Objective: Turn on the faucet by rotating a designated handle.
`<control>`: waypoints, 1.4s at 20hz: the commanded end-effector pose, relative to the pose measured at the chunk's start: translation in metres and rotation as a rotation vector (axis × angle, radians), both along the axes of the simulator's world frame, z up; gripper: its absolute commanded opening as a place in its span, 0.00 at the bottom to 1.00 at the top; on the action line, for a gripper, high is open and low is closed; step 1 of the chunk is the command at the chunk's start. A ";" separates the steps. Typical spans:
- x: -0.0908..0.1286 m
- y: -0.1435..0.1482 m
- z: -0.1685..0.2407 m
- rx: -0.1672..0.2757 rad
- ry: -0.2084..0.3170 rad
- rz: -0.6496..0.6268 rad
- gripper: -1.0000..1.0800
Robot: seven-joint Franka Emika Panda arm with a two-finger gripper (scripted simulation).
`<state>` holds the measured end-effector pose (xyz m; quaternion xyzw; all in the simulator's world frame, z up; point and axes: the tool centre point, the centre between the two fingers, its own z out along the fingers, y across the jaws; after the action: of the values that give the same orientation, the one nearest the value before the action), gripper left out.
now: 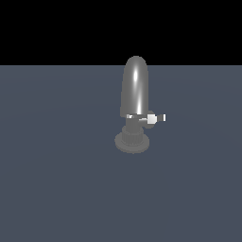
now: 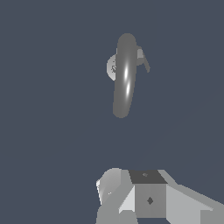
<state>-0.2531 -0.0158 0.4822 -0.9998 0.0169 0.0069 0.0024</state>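
On the slate-blue counter (image 1: 56, 189), near the middle of the exterior view, stands the faucet (image 1: 135, 90): a tall, glossy grey, bullet-shaped body, upright, with a bright vertical highlight down its front. Below the body sit a dark ribbed collar (image 1: 133, 133) and a flat round base (image 1: 133, 142) resting on the counter. From the junction of body and collar juts the handle (image 1: 151, 118), a short white-and-grey lever lying roughly level and pointing toward the exterior view's right (its bright tip ends just past the body's outline). Nothing of the arm appears in the exterior view.

Wrist view: the faucet (image 2: 125, 74) is seen from above and at a slant, its rounded top nearest the camera, part of the base (image 2: 111, 67) showing pale behind it and the handle (image 2: 143, 59) projecting from the right side of the body. Pale and dark blocks of the hand (image 2: 144, 199) fill the picture's edge, well apart from the faucet; the fingertips are out of frame, so whether the hand is open or closed cannot be told.
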 end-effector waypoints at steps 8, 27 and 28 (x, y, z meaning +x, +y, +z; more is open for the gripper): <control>0.006 0.001 0.000 0.009 0.019 -0.017 0.00; 0.077 0.003 -0.009 0.121 0.257 -0.238 0.00; 0.082 0.002 -0.010 0.129 0.274 -0.254 0.00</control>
<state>-0.1784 -0.0131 0.4741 -0.9809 0.1309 0.1308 0.0594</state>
